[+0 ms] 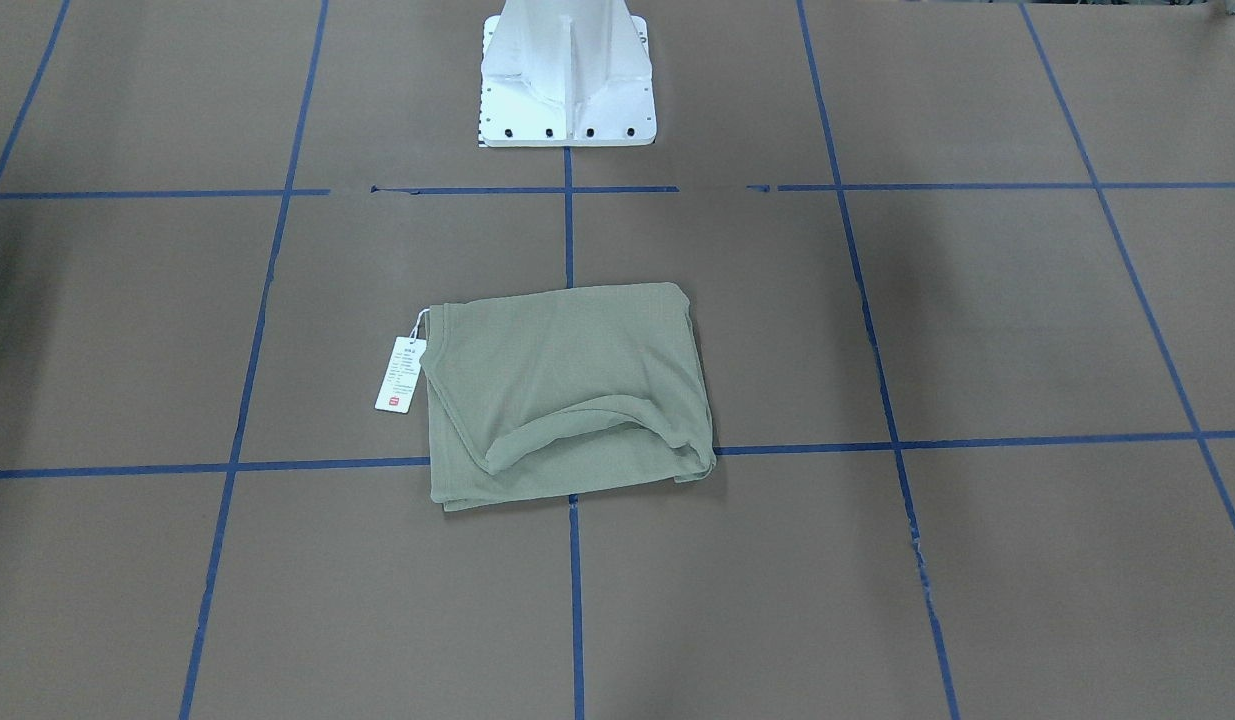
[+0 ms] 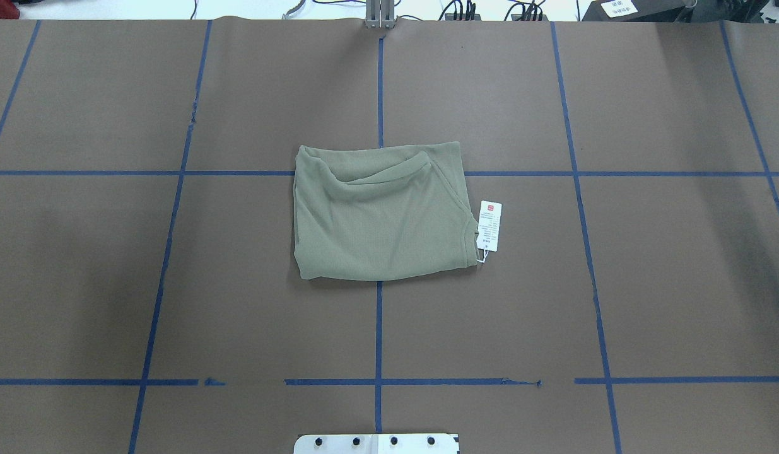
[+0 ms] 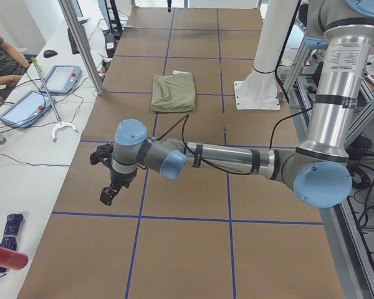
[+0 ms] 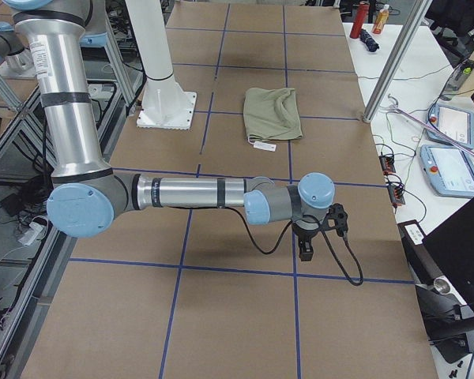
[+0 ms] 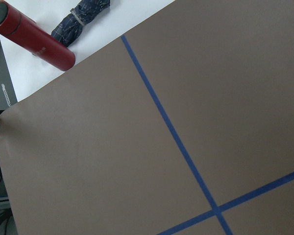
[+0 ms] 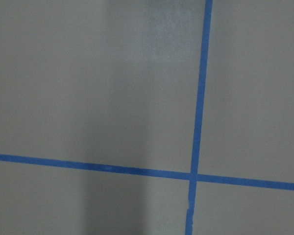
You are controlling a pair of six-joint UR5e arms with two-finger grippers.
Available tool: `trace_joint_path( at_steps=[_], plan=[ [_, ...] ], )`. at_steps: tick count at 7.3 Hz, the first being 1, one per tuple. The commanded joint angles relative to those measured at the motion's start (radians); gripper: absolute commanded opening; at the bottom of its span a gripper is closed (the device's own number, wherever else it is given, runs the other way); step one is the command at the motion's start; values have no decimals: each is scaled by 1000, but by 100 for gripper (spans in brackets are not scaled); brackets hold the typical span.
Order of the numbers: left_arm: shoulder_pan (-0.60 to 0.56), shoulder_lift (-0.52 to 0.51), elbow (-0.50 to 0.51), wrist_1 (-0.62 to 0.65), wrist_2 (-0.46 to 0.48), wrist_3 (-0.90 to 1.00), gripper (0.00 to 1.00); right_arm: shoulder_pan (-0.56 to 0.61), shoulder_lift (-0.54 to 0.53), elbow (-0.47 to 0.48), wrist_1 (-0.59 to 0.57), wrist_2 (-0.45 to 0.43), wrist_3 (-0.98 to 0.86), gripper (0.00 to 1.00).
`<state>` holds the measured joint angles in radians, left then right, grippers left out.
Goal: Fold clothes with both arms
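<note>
— So, spotted the green shirt (image 2: 380, 214)?

— Yep. Lay folded up small in the middle of the table (image 2: 99, 284), right on a cross of blue tape lines (image 2: 380, 82). Ran a bit longer from left to right than from near to far. Looked done already, maybe.

— And found the grippers?

— Only in the side views. Saw the left gripper (image 3: 107, 196) far out to the left of the shirt, pointed down over bare brown paper. Saw the right gripper (image 4: 306, 251) far out to the right, the same way. Sat well apart from the shirt. Both were wide open. Saw no cloth in either.

— Picked a nearer one?

— No. Looked about as far off on each side. Would need a reach in toward the middle from both, probably.

— Read any words?

— Not really. Found a white hang tag (image 2: 489, 226) poking out at the right edge of the shirt, on the right gripper's side. Had a little red square on top and rows of tiny print, too small to read. Saw no writing on the red tube (image 5: 34, 36) by the table edge either.
</note>
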<state>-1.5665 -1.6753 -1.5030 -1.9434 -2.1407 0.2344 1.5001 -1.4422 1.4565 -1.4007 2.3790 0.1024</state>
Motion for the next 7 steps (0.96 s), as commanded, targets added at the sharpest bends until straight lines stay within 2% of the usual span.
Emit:
trace_joint_path(
  at_steps=[1, 2, 3, 5, 6, 7],
  plan=[
    [-18, 124, 6, -64, 19, 25, 100, 11, -122, 94, -1, 9, -12, 100],
    [-17, 121, 10, -31, 16, 5, 100, 17, -165, 144, -9, 8, -12, 100],
    [-15, 111, -25, 97, -2, -62, 100, 40, -193, 160, -20, 9, -18, 100],
    [-13, 109, -176, 327, -94, -142, 100, 55, -181, 166, -163, 12, -85, 100],
    [-12, 111, -200, 368, -117, -141, 100, 87, -190, 163, -193, 14, -177, 100],
    [-12, 117, -200, 360, -119, -138, 100, 107, -202, 160, -214, 11, -191, 100]
  ],
)
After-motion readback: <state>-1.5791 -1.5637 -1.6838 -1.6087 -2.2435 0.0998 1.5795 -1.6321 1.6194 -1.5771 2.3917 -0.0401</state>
